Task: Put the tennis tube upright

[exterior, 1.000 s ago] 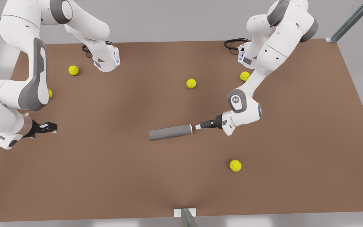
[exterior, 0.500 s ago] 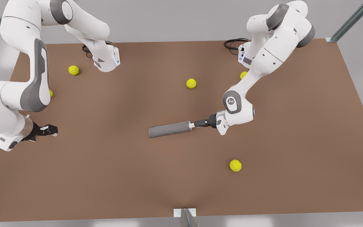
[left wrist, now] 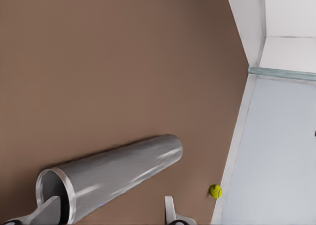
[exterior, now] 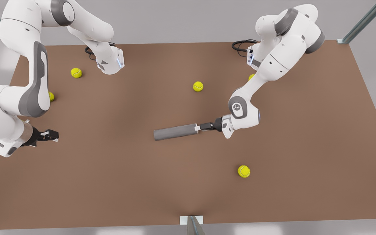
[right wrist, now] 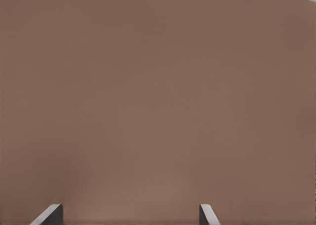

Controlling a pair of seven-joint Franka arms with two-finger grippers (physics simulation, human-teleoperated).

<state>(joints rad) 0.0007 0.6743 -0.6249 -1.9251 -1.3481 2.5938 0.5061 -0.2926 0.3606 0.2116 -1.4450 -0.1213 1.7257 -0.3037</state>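
Observation:
The tennis tube (exterior: 175, 131), a dark-grey metallic cylinder, lies on its side mid-table. Its hollow end (left wrist: 54, 193) faces my left gripper (exterior: 197, 128), which reaches in from the front view's right. The left gripper (left wrist: 109, 214) is open. One finger (left wrist: 49, 211) sits at the mouth of the hollow end and the other finger (left wrist: 169, 210) stands outside the tube wall, well apart from it. My right gripper (exterior: 54, 135) waits open over bare table near the front view's left edge, its fingertips (right wrist: 50, 212) far apart.
Several yellow-green tennis balls lie around: one (exterior: 243, 171) nearer the front, one (exterior: 198, 86) behind the tube, one (exterior: 76, 72) at the back left, one (exterior: 51, 96) by the right arm. The brown table (exterior: 188, 182) ends in an edge (left wrist: 237, 136).
My left gripper moved toward the front view's left and reached the tube's hollow end. The tube shifted slightly toward the back of the table. The right gripper barely moved.

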